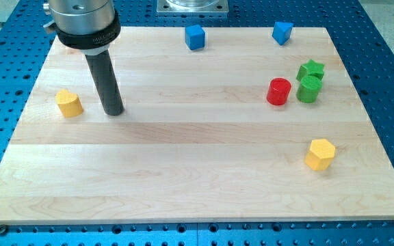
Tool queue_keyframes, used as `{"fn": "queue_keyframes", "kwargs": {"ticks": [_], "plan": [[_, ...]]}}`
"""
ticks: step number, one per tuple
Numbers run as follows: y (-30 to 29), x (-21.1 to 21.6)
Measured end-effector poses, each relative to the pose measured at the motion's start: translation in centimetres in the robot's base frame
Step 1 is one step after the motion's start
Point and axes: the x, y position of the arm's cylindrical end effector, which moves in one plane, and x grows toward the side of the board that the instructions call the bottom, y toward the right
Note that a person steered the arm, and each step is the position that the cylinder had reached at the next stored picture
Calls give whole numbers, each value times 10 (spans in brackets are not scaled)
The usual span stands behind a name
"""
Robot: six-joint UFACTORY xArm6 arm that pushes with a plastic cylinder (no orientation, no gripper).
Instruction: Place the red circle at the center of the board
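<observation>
Tip (113, 112) far left by yellow block (69, 103); no jaws here. Go round red circle (278, 91), push left from green side

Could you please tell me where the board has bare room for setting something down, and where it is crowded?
The widest bare patch is the middle of the board, between my tip and the red circle. The bottom strip left of the yellow block is bare too. It is crowded at the view's right, where the green cylinder and green star sit beside the red circle.
</observation>
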Motion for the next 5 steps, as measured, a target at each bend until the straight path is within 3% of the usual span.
{"fn": "queue_keyframes", "kwargs": {"ticks": [5], "plan": [[3,11]]}}
